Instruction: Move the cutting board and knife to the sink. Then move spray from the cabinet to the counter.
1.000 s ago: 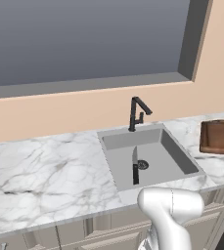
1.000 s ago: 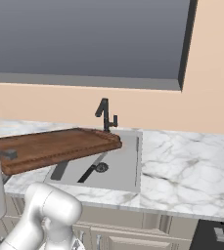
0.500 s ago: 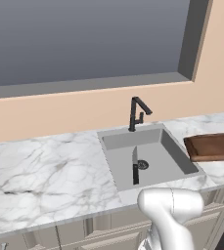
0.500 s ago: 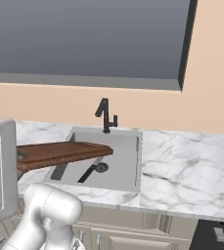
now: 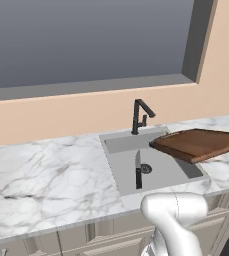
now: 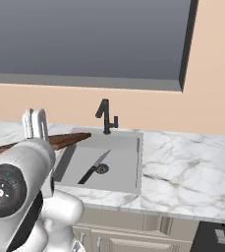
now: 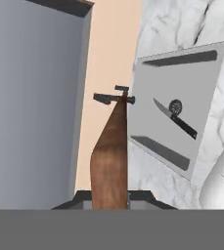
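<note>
Dark reddish-brown and wooden, the large rectangular cutting board (image 5: pixel 198 144) hangs in the air, clamped at one end by the robot's two-finger tool (image 7: pixel 109 201), whose jaws are drawn together on the board's edge, as the hand view shows, with the board running straight away from the fingers. Its long axis lies roughly level and parallel to the tabletop's front edge as seen from the left base view, with the free end pointing toward the black faucet (image 5: pixel 140 115) and reaching out over the right-hand part of the grey rectangular sink basin (image 5: pixel 136 182). The held end lies well out over the white marble tabletop with grey veins (image 5: pixel 46 175) to the right of the basin, so most of the board is not yet above the opening. In the right base view the board (image 6: pixel 67 141) shows as a thin brown strip edging over the sink's left rim, just behind the white arm. The long slim knife with black handle and dark grey blade (image 5: pixel 138 170) already lies on the basin floor, its long axis running front to back, blade toward the faucet and beside the round drain (image 5: pixel 146 169). I judge that the coming move turns on carrying the board further along its own length over the basin, then lowering it, which would likely put it on top of the knife.
</note>
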You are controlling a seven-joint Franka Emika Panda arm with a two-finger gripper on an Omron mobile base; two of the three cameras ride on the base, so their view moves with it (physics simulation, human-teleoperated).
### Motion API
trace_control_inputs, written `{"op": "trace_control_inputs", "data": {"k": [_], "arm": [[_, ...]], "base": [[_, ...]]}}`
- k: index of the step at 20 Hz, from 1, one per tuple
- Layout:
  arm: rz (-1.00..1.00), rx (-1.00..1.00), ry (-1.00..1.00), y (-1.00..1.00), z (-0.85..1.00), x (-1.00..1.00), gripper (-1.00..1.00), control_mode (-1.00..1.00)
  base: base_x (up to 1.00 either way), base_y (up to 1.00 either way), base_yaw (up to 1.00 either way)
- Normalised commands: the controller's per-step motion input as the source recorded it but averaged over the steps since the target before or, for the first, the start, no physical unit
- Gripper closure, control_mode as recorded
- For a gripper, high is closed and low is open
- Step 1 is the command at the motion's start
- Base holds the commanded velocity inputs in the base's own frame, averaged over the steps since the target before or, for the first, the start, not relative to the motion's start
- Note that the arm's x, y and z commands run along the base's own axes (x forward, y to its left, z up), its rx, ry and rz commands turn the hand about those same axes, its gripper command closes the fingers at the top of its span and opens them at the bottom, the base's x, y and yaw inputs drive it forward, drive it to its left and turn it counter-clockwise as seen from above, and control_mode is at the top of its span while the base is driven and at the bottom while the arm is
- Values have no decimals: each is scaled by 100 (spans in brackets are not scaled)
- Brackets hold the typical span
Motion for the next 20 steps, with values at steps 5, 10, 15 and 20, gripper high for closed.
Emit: {"op": "trace_control_inputs", "data": {"k": [5, 10, 15, 20], "arm": [[45, 8, 0, 0, -35, 36, 100, -100], [31, 2, 1, -8, -55, 29, 100, -100], [10, 0, 1, -12, -54, 54, 100, -100], [0, 0, 0, -15, -54, 60, 100, -100]], "base": [[0, 0, 0], [0, 0, 0], [0, 0, 0], [0, 0, 0]]}}
